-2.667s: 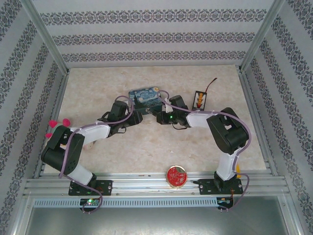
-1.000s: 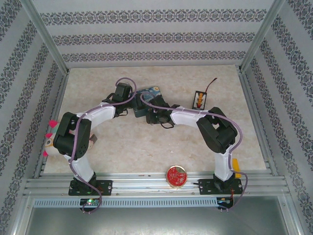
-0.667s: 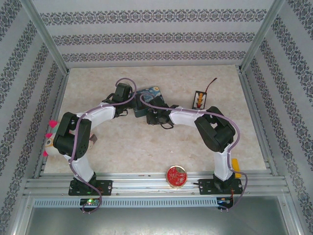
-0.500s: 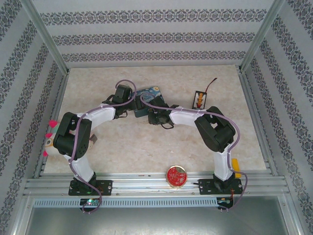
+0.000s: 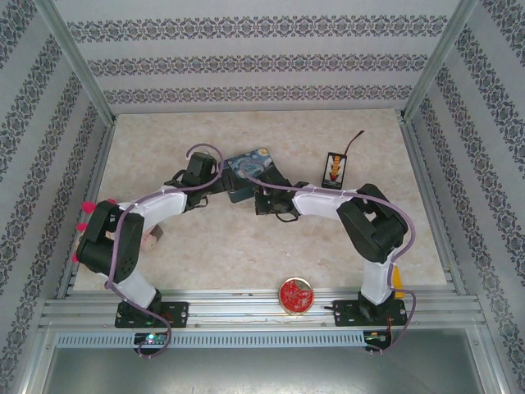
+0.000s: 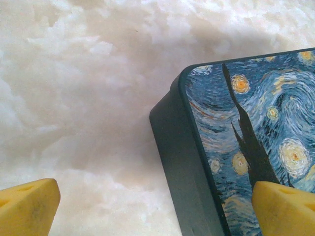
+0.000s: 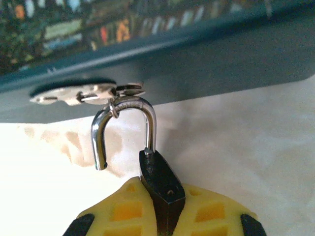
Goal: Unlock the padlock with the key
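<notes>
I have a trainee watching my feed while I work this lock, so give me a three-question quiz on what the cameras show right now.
1. Fill in: the left pincer stands ____ at the corner of the starry tin.
2. What is the right pincer shut on? A) the tin's lid B) the body of the padlock C) nothing
3. True or false: both legs of the shackle sit locked in the padlock's body.
Key: 1 open. 2 B. 3 false: one leg hangs free, with the shackle hooked on the tin's hasp.
</notes>
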Robot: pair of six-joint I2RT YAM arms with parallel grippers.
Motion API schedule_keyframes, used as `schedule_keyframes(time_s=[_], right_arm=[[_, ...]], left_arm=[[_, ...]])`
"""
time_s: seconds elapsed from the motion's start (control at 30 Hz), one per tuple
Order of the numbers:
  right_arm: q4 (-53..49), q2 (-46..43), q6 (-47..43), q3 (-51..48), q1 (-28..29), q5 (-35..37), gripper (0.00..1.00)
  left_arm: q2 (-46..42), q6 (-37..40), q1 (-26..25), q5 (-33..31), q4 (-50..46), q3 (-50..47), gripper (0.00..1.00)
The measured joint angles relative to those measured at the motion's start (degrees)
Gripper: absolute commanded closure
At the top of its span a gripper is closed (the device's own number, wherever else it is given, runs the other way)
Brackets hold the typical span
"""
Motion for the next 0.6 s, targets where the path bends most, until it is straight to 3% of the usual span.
schedule_keyframes(time_s=[0.33, 0.6], right_arm=[[2.99, -4.55, 5.18, -6.73, -0.74, -4.13, 1.0], [4.24, -5.53, 8.09, -8.44, -0.85, -5.27, 1.0]], left_arm=[[-6.19, -0.5, -5.2, -4.85, 2.93, -4.81, 0.01], [-5.46, 0.92, -8.39, -7.56, 3.23, -3.63, 0.01]])
